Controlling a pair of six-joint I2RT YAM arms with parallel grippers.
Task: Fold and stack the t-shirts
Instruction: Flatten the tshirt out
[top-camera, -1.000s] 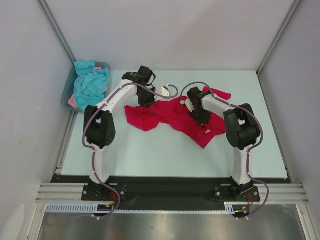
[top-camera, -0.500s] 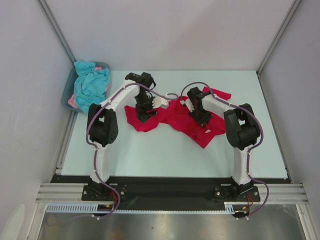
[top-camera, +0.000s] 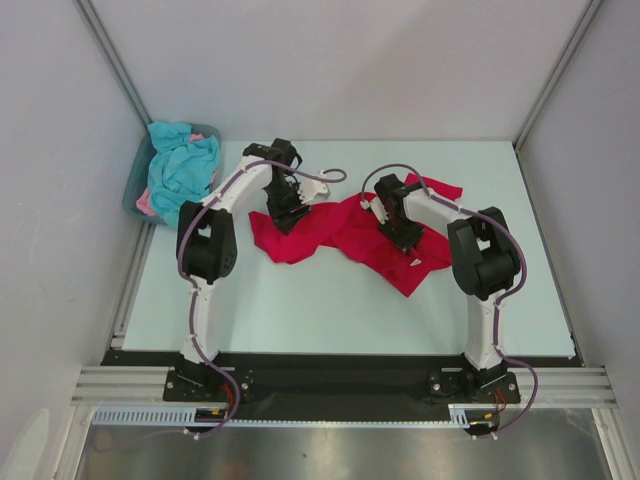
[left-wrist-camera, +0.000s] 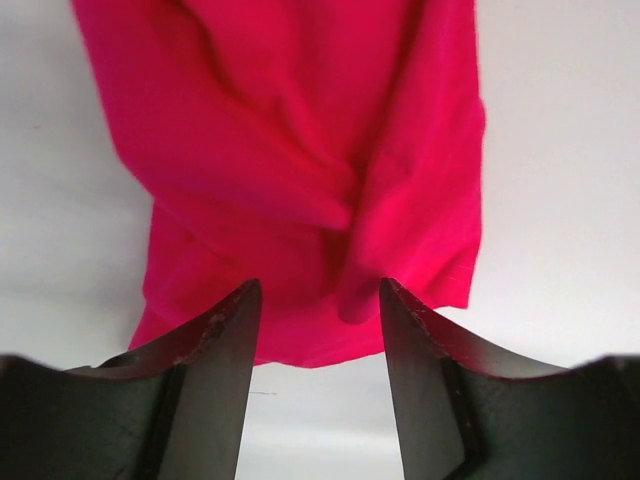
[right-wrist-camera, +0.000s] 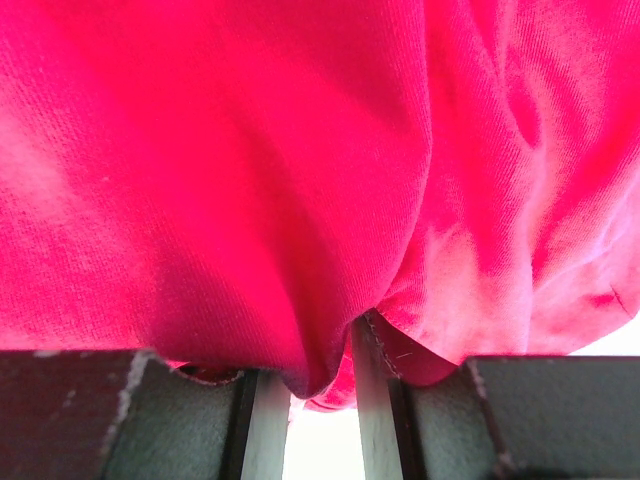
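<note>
A crimson red t-shirt (top-camera: 340, 235) lies crumpled across the middle of the table. My left gripper (top-camera: 283, 218) hovers over its left part. In the left wrist view the red t-shirt (left-wrist-camera: 300, 150) has its edge between the open jaws of the left gripper (left-wrist-camera: 320, 290). My right gripper (top-camera: 404, 238) sits on the shirt's right part. In the right wrist view the right gripper (right-wrist-camera: 312, 370) is part open around a bunched fold of the red t-shirt (right-wrist-camera: 250, 180). A turquoise-blue t-shirt (top-camera: 183, 165) and a pink one (top-camera: 147, 203) lie heaped in the tub.
The grey-blue tub (top-camera: 133, 195) stands at the table's far left corner, against the left wall. The pale table (top-camera: 300, 300) runs from the shirt to the arm bases. A metal frame post (top-camera: 555, 75) rises at the far right.
My left gripper has opened and swung a little left over the shirt's left part. The right arm has stayed in place with its jaws part open around the cloth.
</note>
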